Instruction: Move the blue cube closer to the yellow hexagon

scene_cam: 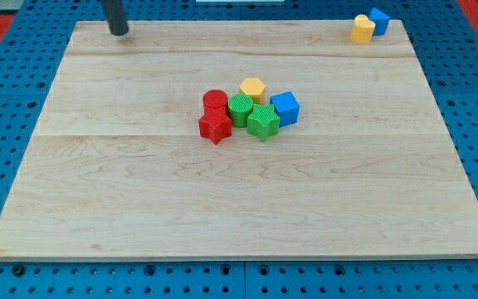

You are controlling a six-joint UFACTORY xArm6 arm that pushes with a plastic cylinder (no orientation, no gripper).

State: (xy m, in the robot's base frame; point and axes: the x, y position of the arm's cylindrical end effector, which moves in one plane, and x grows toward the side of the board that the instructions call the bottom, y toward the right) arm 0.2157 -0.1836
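Blue cube: a small blue plastic cube is sitting on the pale wooden bench, near the middle, at the view's right end of a little bunch of blocks.
Yellow hexagon: a small yellow plastic hexagon block is sitting just up and to the view's left of the blue cube, close by, with what looks like a thin gap between them.
Neighbours: a green plastic star block is touching or almost touching the blue cube on its left; a green round block, a red round block and a red star block are crowding further left.
Far corner: another yellow block and another blue block are resting side by side at the view's top right; their shapes are too small to tell.
How it handles: the blue cube is looking light, hard and smooth, so I think it is going to slide easily and may spin if poked off-centre.
Where to push: there is nothing to grab with; I judge the flat face on the cube's lower right is the best spot, pushing toward the hexagon.
My tip: my tip is standing at the view's top left, well apart from the blue cube and touching no block.
Jaws: there are no jaws here, only a straight dark rod, so nothing is opening or closing.
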